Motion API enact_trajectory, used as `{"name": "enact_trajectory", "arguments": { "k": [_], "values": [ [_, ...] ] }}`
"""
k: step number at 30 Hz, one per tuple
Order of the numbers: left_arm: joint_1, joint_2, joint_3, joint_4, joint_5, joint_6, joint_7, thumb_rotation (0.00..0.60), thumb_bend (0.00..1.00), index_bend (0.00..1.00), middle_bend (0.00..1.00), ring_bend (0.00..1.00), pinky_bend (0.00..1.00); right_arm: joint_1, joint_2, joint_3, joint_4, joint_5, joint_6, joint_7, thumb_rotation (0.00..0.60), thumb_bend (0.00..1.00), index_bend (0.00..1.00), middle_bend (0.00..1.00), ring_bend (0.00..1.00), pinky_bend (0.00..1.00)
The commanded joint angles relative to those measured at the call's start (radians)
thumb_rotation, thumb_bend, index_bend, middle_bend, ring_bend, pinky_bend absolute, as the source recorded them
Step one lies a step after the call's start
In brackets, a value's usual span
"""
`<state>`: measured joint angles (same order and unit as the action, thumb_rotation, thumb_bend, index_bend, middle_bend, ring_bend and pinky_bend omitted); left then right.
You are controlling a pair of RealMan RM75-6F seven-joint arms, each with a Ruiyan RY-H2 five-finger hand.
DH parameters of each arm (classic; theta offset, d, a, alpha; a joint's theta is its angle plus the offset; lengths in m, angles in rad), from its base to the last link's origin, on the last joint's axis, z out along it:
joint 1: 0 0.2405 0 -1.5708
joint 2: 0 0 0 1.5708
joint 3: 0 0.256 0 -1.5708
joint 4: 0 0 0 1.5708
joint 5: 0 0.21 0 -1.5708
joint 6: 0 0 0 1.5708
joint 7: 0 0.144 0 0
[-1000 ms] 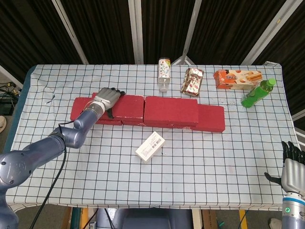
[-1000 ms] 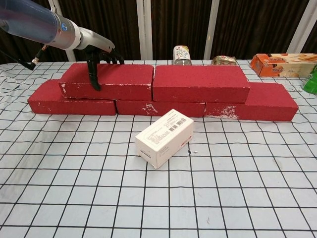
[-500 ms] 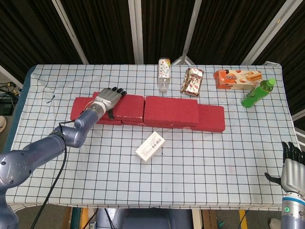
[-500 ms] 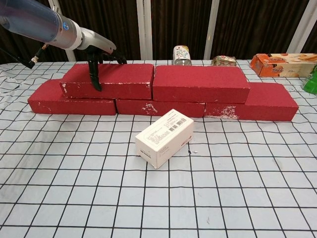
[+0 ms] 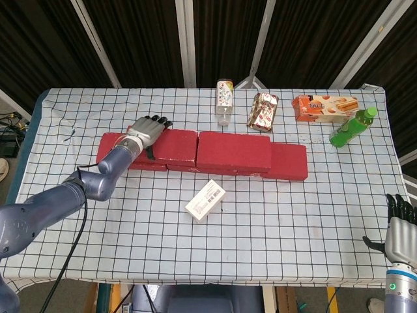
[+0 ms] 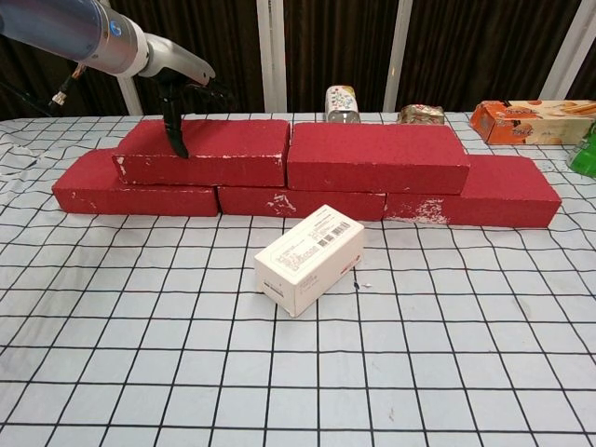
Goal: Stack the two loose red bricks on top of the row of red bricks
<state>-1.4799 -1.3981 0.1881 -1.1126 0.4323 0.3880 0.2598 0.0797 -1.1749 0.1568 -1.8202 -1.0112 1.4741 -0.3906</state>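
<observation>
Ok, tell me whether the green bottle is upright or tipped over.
Tipped over. In the head view the green bottle lies on its side on the table, cap pointing toward the far right corner.

white box [image 5: 206, 201] before brick row [image 5: 234, 153]; bottles, packets behind

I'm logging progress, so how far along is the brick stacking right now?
Both upper bricks, left and right, already sit on the bottom row. The left hand hovers open over the left one, holding nothing; the right hand idles. Only withdrawal seems left.
</observation>
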Motion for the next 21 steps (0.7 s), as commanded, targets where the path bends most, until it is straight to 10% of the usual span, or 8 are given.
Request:
{"name": "enact_trajectory", "arguments": {
  "k": [1, 9, 14, 21],
  "values": [
    [-0.004, 0.064, -0.026, -0.073, 0.017, 0.027, -0.016, 0.600, 0.00, 0.00, 0.00, 0.00, 0.11, 0.001, -0.001, -0.001, 0.000, -0.003, -0.002, 0.002, 0.600, 0.15, 0.00, 0.03, 0.01, 0.00],
    [0.152, 0.338, -0.127, -0.464, 0.188, 0.341, -0.127, 0.600, 0.00, 0.00, 0.00, 0.00, 0.15, 0.024, 0.003, -0.047, 0.065, -0.153, -0.068, 0.088, 0.600, 0.15, 0.00, 0.03, 0.01, 0.00],
    [0.388, 0.441, -0.051, -0.699, 0.419, 0.722, -0.127, 0.600, 0.00, 0.04, 0.00, 0.00, 0.22, 0.042, -0.040, -0.077, 0.124, -0.240, -0.070, 0.062, 0.600, 0.15, 0.00, 0.03, 0.01, 0.00],
    [0.729, 0.414, 0.066, -0.735, 0.683, 1.158, -0.153, 0.600, 0.00, 0.12, 0.08, 0.03, 0.28, 0.054, -0.095, -0.098, 0.177, -0.344, -0.038, 0.045, 0.600, 0.15, 0.00, 0.03, 0.01, 0.00]
  ]
}}
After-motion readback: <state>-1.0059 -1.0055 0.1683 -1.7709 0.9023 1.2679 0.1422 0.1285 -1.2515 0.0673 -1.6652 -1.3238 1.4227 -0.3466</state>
